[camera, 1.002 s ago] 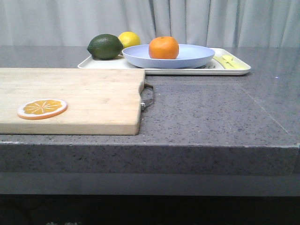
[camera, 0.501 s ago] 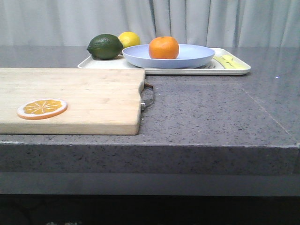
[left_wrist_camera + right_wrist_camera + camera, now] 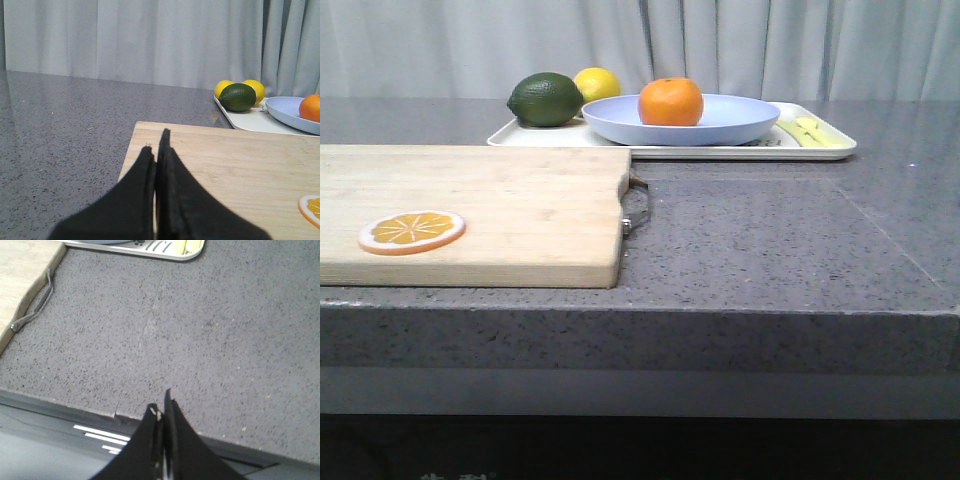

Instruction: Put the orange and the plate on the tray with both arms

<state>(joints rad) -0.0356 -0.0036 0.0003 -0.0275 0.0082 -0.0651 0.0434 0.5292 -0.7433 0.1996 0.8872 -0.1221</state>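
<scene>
- The orange (image 3: 670, 101) sits in the plate (image 3: 740, 125), which rests on the tray (image 3: 820, 150) at the worktop's far edge.
- Both grippers, left gripper (image 3: 159, 150) and right gripper (image 3: 161, 412), have jaws clenched, empty, back at the near edge, well apart from the tray.

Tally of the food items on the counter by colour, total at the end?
Orange: 2 (orange, orange slice)
Yellow: 3 (two lemons, yellow pieces)
Dark green: 1 (avocado)
Total: 6
</scene>
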